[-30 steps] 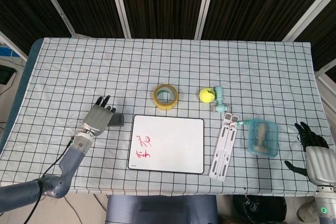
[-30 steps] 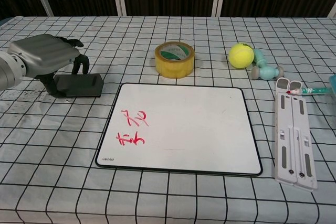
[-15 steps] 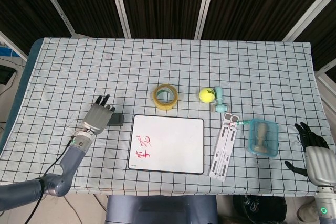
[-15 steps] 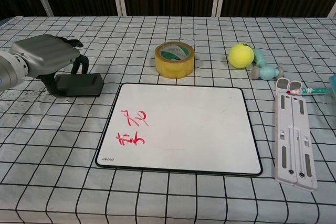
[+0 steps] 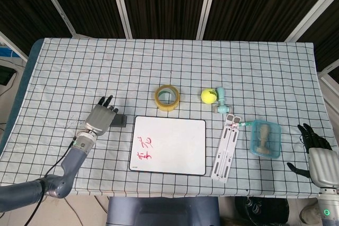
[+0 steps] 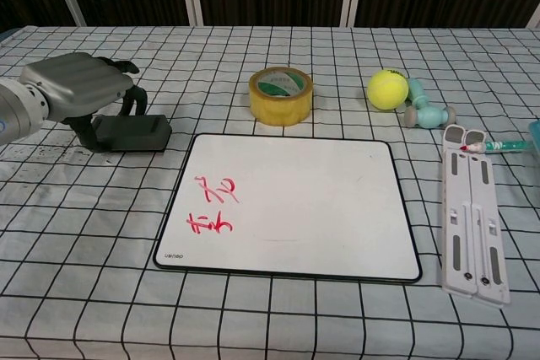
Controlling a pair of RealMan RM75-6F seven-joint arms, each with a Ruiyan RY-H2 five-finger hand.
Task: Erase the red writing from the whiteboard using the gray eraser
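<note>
The white whiteboard (image 5: 175, 146) (image 6: 312, 200) lies flat at the front middle of the table, with red writing (image 5: 144, 149) (image 6: 213, 206) in its lower left corner. Just left of its far left corner sits the dark gray eraser (image 5: 121, 120) (image 6: 139, 132). My left hand (image 5: 100, 118) (image 6: 76, 86) is over it, thumb and fingers wrapped around its left end. The eraser stays low at the cloth. My right hand (image 5: 317, 153) shows only in the head view, at the table's front right edge, fingers spread and holding nothing.
A yellow tape roll (image 5: 167, 97) (image 6: 280, 95) stands behind the board. To its right are a tennis ball (image 5: 208, 96) (image 6: 386, 88) and a teal toy (image 5: 221, 100) (image 6: 426, 113). A white folding stand (image 5: 225, 147) (image 6: 471, 208) and a teal box (image 5: 265, 138) lie right of the board.
My left hand has shifted slightly right and toward the board, and the eraser has moved with it. The right hand has not moved.
</note>
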